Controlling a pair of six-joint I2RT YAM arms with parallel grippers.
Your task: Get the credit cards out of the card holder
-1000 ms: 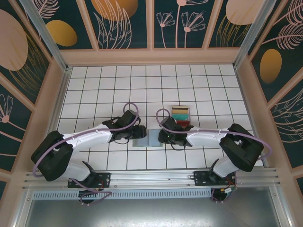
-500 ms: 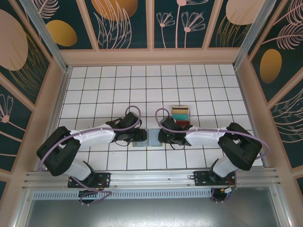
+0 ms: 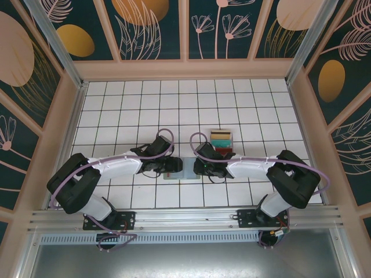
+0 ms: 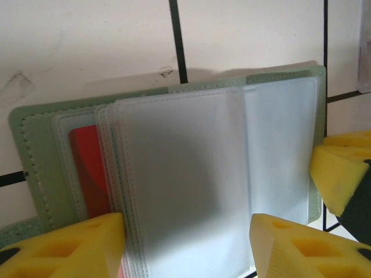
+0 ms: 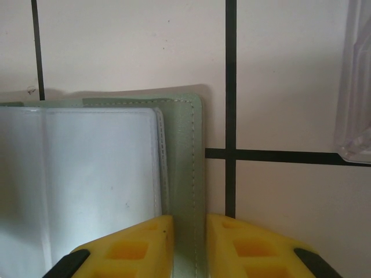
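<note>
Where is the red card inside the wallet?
In the left wrist view, the red card sits at the card holder's left end, above the left gripper's finger.

2 arms, same build: L arm & R arm, white shells on long links, bulky black housings at joints. Thin purple cable runs along each, looping up nr the wrist. Black base plates. L tool & R tool: black bodies. Fingers bright yellow, wedge-shaped, w/ moulded rectangular recesses; same on R.
</note>
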